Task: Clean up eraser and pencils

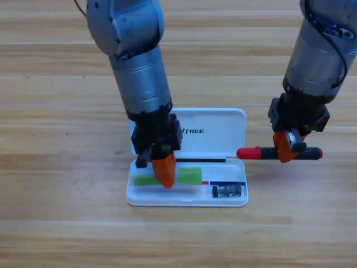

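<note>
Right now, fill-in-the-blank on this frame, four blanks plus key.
1. The left tool points down at the ____ pencil in the white case.
2. The right tool holds the red-capped pencil ____ the case.
3. The eraser lies in the case's ____ corner.
4. The case lid is ____.

Missing: green; outside; lower right; open

Single fixed overhead view, facing table (56, 234)

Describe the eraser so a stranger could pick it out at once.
Find the open white case in the middle of the table. In its lower tray, at the right end, lies the eraser, a tiny dark block with a silvery patch. It is far shorter than the green pencil on its left.
</note>
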Robot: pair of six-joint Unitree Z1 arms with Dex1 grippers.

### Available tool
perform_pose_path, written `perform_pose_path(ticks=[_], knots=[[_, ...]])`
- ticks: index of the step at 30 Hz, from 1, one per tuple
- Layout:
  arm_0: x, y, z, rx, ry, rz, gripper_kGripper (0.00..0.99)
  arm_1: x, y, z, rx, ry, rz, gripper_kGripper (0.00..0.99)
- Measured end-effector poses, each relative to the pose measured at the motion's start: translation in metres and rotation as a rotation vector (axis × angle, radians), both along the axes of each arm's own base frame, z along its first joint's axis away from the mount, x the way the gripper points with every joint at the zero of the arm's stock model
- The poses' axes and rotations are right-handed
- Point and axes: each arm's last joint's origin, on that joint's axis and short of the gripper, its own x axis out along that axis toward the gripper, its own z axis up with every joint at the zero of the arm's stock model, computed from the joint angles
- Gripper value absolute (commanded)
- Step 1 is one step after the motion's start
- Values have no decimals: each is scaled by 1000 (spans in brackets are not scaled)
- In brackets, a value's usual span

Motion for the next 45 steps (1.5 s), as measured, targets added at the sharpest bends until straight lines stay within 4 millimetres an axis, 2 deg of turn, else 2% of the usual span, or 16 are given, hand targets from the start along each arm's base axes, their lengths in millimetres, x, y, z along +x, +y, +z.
perform_pose_path(ticks=[11, 44, 45], knots=[[3, -3, -10, 14, 15, 0, 0, 0, 1, 2, 5, -5, -1, 0], [2, -5, -9, 8, 9, -4, 0, 0, 2, 3, 5, -11, -1, 0], [2, -5, -9, 7, 11, -4, 72, 0, 2, 3, 5, -11, -1, 0]])
